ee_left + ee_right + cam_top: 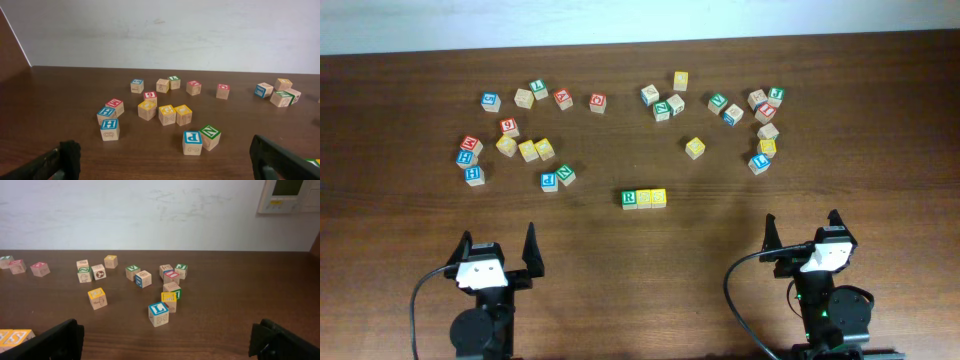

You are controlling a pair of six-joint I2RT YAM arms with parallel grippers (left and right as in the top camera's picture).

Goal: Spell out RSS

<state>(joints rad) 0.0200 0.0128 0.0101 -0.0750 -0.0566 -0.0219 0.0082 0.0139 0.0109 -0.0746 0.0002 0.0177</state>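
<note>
At the centre of the table (640, 290), forward of both arms, the three RSS cubes are sitting in one straight row with neighbouring sides touching. The green R cube (629, 198) is lying at the left end, the middle yellow cube (644, 198) is next to it, and the end yellow cube (658, 198) is closing the row. The letters on the yellow faces are showing too small to read from overhead.

Neither gripper is touching the row. The left gripper (498, 236) is resting well back on its own side, fingers (67, 156) spread wide apart and holding nothing. The right gripper (802, 222) is resting likewise, fingers (62, 339) wide apart and empty; the row's yellow end is showing at the lower left corner of its wrist view.

Beyond the row, loose lettered cubes are lying in two scattered groups, the left group (520, 130) and the right group (730, 110). A blue P cube (192, 142) and a green N cube (210, 137) are touching at the near edge of the left group.
</note>
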